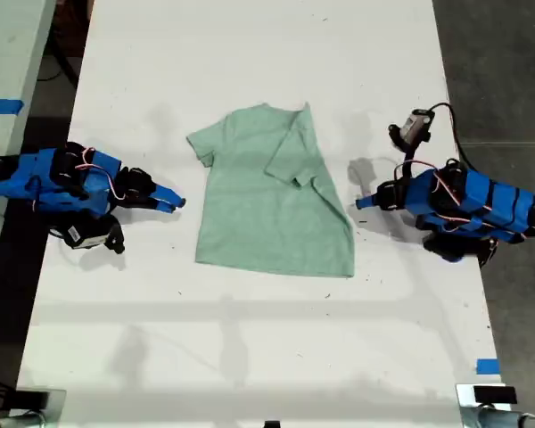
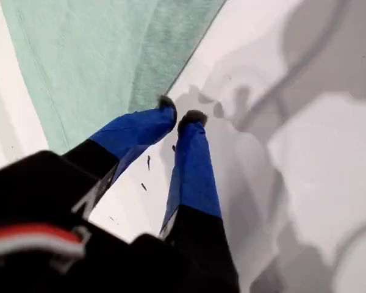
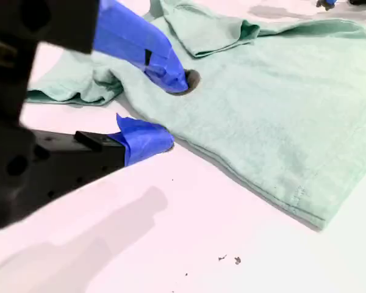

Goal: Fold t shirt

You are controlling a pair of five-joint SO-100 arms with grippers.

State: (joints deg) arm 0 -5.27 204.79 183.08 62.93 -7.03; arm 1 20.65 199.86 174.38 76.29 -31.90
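The t shirt (image 1: 272, 196) lies flat in the middle of the white table (image 1: 250, 357), directly between my two grippers. One sleeve is folded in over the body and the other spreads out. My first gripper (image 1: 361, 202) is on the exterior view's right. Its jaws are all but closed with only a slim gap, and they grip nothing. In its wrist view the gripper (image 2: 181, 113) rests on bare table just beside the shirt's (image 2: 79, 55) long side edge. My second gripper (image 1: 174, 203) is on the exterior view's left, with its jaws wide apart and empty. In its wrist view the gripper (image 3: 169, 110) shows one tip over the cloth (image 3: 262, 110) and the other over bare table just short of the shirt's edge, with the hem trailing off to one side. Behind each gripper the table edge is near, under the arm's body. Wide bare tabletop runs beyond the collar and beyond the hem. A strip of blue tape (image 1: 488, 366) marks the table's edge well past my first gripper.
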